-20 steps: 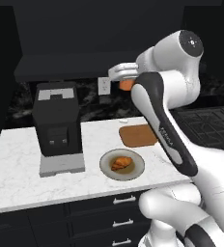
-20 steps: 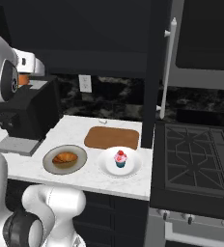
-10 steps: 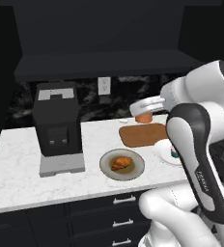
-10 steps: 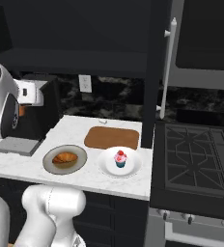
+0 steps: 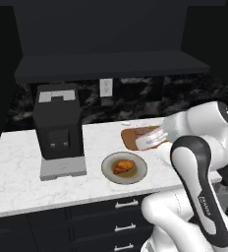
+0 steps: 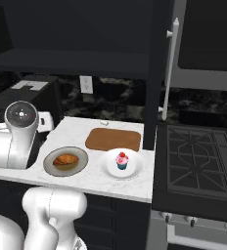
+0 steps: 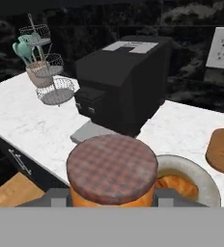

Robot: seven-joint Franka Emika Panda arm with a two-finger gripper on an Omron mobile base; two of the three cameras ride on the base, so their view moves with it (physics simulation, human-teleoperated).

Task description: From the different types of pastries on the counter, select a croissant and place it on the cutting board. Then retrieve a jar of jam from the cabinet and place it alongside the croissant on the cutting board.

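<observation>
Lowered from cabinet height, the claw (image 7: 111,200) now pinches the jam jar (image 7: 112,170) by its sides above the table (image 5: 17,182). Rigid, smooth, probably breakable; the croissant (image 5: 123,167) lies on its plate (image 5: 108,172), not the cutting board (image 6: 113,139).

We see the croissant (image 6: 66,159) on a grey plate (image 6: 50,167), near-left on the desk (image 6: 81,133). Cupcake (image 6: 122,160) on a white plate (image 6: 108,168) just right of it. Cutting board (image 6: 113,139) lies bare behind both. Stove (image 6: 198,156) far right.
</observation>
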